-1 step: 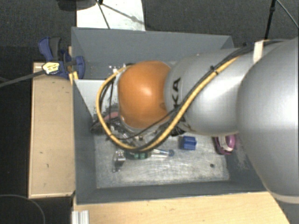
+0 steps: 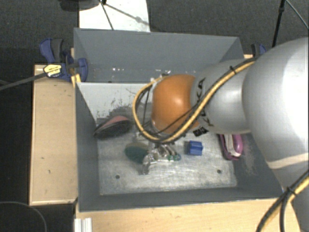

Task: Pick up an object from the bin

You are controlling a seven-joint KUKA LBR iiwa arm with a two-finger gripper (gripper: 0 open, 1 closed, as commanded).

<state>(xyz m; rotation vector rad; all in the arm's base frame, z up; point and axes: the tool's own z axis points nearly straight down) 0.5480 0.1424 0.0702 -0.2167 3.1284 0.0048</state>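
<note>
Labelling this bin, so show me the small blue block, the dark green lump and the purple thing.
small blue block (image 2: 194,148): camera view, its top face.
dark green lump (image 2: 134,152): camera view, its middle.
purple thing (image 2: 236,145): camera view, its lower end.

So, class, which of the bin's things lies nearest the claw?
The dark green lump, right beside the claw; the blue block, purple tool and dark oval lie farther off.
</note>
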